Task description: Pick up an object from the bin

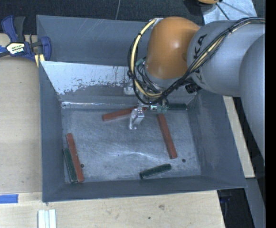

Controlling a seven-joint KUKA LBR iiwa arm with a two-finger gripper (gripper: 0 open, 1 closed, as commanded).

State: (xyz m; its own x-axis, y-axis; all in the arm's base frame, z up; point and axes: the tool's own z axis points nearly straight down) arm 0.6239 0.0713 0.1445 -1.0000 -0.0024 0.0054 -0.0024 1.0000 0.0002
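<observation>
POS: my pincer (137, 118) hangs low at the rear middle of the grey metal bin (50, 141) | STATE: I cannot tell whether released or clenched | TARGET: slim flat reddish-brown bar (118, 115), just beside me toward the view's left | AXIS: nearly level across the view.

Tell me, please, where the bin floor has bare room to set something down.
The widest bare floor lies mid-bin, between the left red-brown stick, the right red-brown stick and the dark green stick in front. Crowded at the back around the gripper and a third red-brown stick.
</observation>
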